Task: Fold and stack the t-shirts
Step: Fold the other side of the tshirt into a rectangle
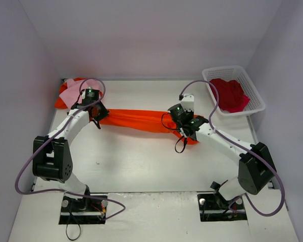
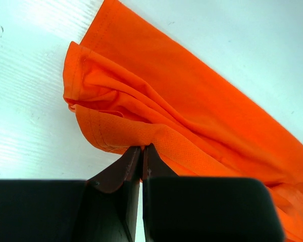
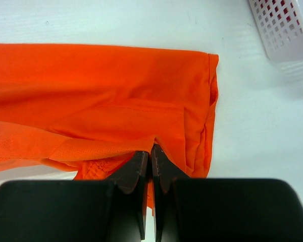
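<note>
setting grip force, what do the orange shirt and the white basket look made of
The orange shirt looks like thin matte knit, maybe sports polyester: fine mesh texture near the hem, soft draping folds. The white basket seems moulded plastic, slightly glossy, with a regular grid of holes in its wall.

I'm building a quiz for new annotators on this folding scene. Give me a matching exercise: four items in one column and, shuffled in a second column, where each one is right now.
Items
1. orange t-shirt
2. red garment
3. pink garment
4. white basket

Places
a. standing at the far right
b. bunched inside the basket
c. stretched out, pinched at one end by the left claw and at the other by the right claw
d. lying at the far left

Pairs: 1-c, 2-b, 3-d, 4-a
</note>
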Controlling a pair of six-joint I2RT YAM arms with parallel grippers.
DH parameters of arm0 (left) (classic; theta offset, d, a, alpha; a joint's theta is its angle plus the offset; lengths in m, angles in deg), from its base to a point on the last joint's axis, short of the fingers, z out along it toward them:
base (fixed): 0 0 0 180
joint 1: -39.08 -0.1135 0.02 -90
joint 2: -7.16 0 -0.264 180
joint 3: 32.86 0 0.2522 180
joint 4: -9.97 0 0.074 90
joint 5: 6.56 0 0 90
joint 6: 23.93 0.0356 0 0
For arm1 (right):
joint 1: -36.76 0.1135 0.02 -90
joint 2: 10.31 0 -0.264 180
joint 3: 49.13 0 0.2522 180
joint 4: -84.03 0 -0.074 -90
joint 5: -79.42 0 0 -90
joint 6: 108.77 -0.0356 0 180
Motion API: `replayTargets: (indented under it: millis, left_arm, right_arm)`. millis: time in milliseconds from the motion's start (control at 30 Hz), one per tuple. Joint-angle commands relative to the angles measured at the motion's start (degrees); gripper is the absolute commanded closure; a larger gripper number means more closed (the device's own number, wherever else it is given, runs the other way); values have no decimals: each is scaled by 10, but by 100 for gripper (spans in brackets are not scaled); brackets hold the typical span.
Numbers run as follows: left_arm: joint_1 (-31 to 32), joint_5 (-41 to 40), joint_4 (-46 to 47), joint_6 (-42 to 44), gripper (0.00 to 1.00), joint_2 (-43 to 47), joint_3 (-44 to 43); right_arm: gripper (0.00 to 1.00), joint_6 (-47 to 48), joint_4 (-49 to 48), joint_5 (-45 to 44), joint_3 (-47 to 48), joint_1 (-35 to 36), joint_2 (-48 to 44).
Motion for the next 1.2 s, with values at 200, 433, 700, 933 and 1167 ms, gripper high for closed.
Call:
replayTargets:
  millis: [200, 433, 700, 933, 1167]
  left_arm:
    - [-7, -4, 0, 8, 100, 24, -46]
    - [-8, -4, -1, 9, 100, 17, -51]
    - [-8, -5, -1, 12, 100, 9, -54]
    - [-10, -4, 3, 12, 100, -4, -63]
    - [-11, -1, 0, 11, 100, -27, -96]
  right_arm:
    - [100, 25, -13, -19, 39, -20, -31]
    - [100, 30, -15, -14, 47, -39, -12]
    - [100, 38, -32, 6, 50, -65, 10]
    - [100, 46, -48, 24, 54, -83, 35]
    - [100, 55, -60, 35, 65, -99, 54]
